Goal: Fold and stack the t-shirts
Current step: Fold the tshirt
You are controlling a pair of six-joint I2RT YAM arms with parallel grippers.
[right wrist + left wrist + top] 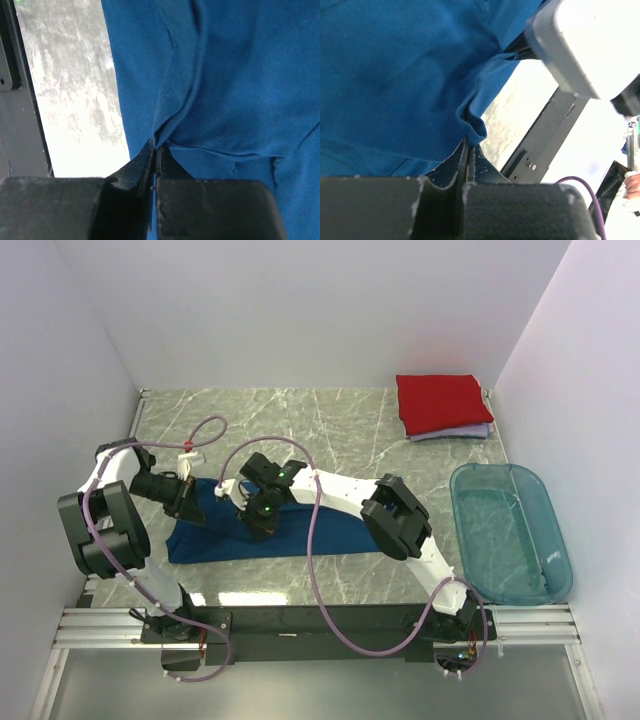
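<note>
A dark blue t-shirt lies spread on the marble table near the arms. My left gripper is at its left end, shut on a fold of the blue cloth. My right gripper is over the shirt's middle, shut on a pinch of the blue cloth. A folded red t-shirt lies at the back right, on top of a folded pale lavender t-shirt whose edge shows beneath it.
A translucent teal tub stands at the right edge of the table. White walls close in the left, back and right sides. A black rail runs along the near edge.
</note>
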